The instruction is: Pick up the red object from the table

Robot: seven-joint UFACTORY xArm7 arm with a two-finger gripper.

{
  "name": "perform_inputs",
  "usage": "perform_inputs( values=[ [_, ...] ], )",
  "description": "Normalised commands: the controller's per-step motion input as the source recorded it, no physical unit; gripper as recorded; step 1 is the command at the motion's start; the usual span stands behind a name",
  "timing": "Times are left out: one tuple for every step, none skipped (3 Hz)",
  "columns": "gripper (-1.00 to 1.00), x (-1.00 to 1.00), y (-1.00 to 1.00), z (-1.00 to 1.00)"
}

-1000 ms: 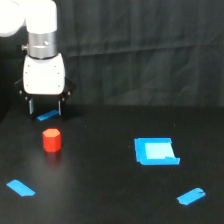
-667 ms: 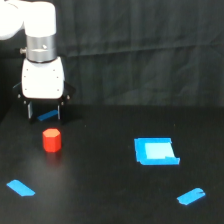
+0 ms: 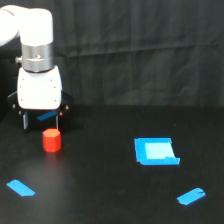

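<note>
So the red object [image 3: 51,140] is a stubby little red-orange block sitting upright on the table [image 3: 110,200], over toward the exterior view's left. Nothing is touching it. Its top face looks a shade lighter than its sides, and I can't really tell whether it's round or faceted at this resolution.

The gripper [image 3: 41,122] hangs just above and slightly behind it, a bit toward the view's left. Its two dark fingers point down and stand spread apart with nothing between them, so it's open and holding nothing. The fingertips are near the block's top edge but clear of it. There's a bit of blue visible in the gap between the fingers, probably a tape strip on the table behind, hard to say for sure.

The white wrist housing [image 3: 39,87] and the silver joint above it carry no logo or writing I can read. The arm runs off the top left corner of the frame.

Further out: a blue square patch [image 3: 156,151] with a paler centre, well off to the view's right, one blue tape strip [image 3: 20,187] near the front left, and another [image 3: 191,196] at the front right. A black cloth backdrop [image 3: 150,50] hangs behind everything, and where it meets the black table is tough to pick out.
</note>
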Motion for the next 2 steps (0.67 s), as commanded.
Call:
perform_inputs(
  values=[
    [0.93,-0.21,-0.77,-0.11],
    [0.81,-0.24,-0.5,-0.06]
  ],
)
